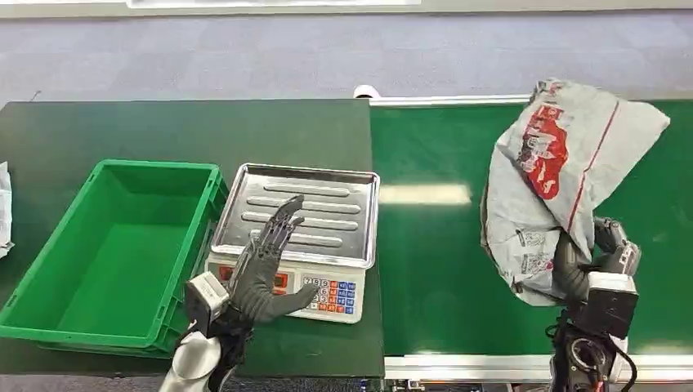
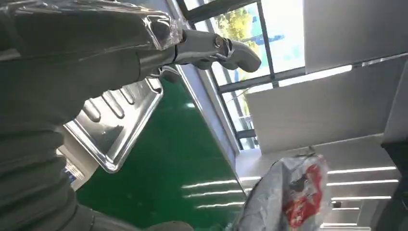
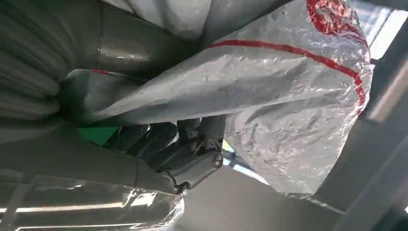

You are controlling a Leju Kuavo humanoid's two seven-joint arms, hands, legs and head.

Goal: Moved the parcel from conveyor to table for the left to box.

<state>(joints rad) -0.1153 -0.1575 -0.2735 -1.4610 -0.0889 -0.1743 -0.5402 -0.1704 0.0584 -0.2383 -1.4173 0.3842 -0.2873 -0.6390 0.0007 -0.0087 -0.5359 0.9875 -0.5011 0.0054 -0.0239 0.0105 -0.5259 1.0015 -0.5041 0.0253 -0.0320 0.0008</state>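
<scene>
- Bright green conveyor belt (image 1: 441, 269) with a pale metal edge rail, filling the right half of the head view; butted against the dark green bench (image 1: 163, 126) on the left
- Dark green bench carrying a crate and a scale side by side near its front edge
- Open green plastic crate (image 1: 49, 261) with ribbed walls, standing on the left part of the bench, just beside the scale
- Crumpled grey plastic mailer parcel (image 1: 564, 171) with red print and a thin red stripe, lifted clear above the right side of the belt, tilted, upper corner toward the far rail; seen also in the left wrist view (image 2: 288, 197) and close up in the right wrist view (image 3: 288, 110)
- Electronic weighing scale with a ribbed stainless steel tray (image 1: 327, 208) and a coloured keypad (image 1: 331, 296) along the front; set at the bench's right edge, beside the belt
- Right hand (image 1: 584, 265), dark-fingered, clenched on the parcel's lower end from beneath; fingers (image 3: 192, 139) wrapped into the folds
- Left hand (image 1: 266, 265), grasping nothing, fingers stretched out and apart, poised over the front of the scale tray; thumb near the keypad
</scene>
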